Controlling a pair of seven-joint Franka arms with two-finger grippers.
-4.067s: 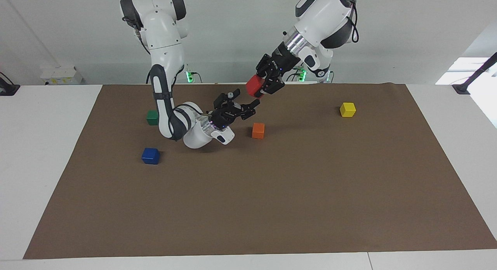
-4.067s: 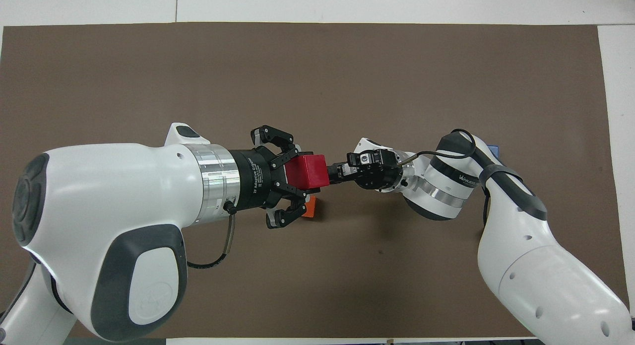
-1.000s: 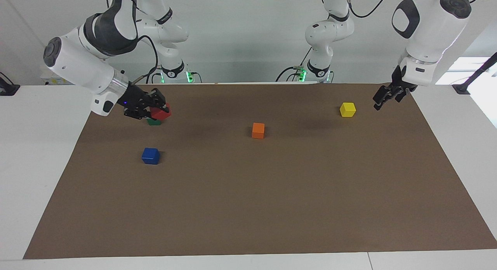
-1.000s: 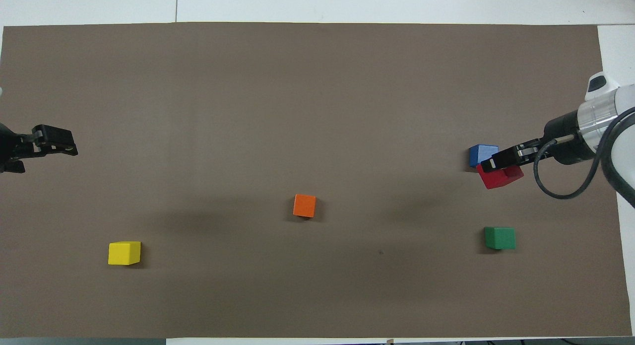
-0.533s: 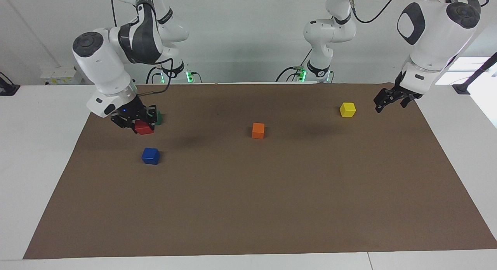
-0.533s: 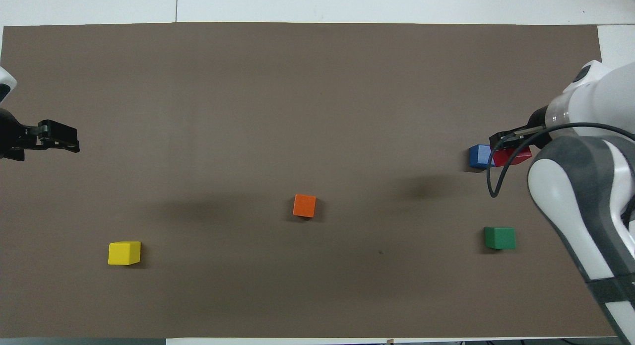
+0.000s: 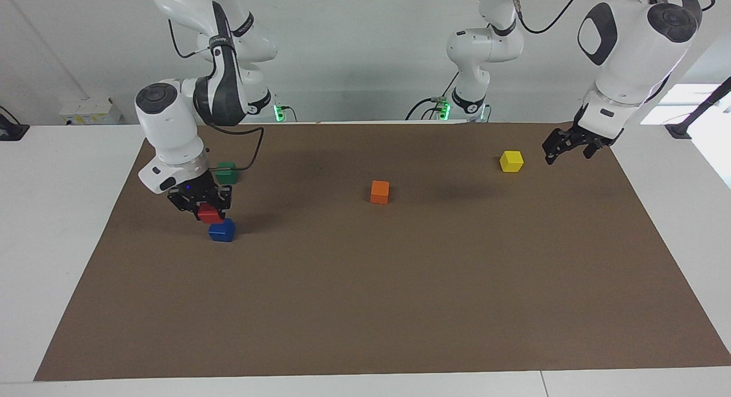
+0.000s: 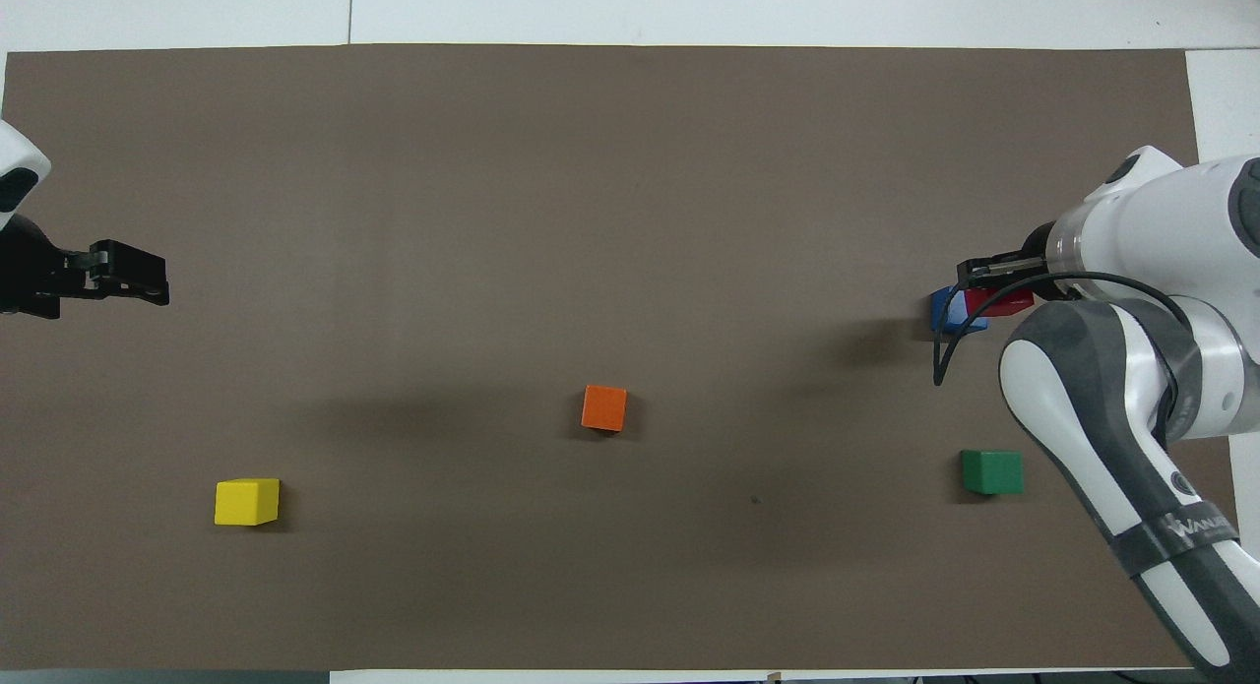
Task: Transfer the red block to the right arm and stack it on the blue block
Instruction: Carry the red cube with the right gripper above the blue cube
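The red block [image 7: 209, 214] hangs just over the blue block [image 7: 222, 230], clamped in the right pincer [image 7: 201, 205]. The left pincer [image 7: 565, 145] waits with fingers wide, in the air beside the yellow block [image 7: 511, 160], well apart from the blue block.

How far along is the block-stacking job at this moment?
Done: the handover; the right gripper is shut on the red block. The left gripper waits open at its end of the table, beside the yellow block. In hand: the red block hangs over the blue block. Left: setting it down squarely and letting go.
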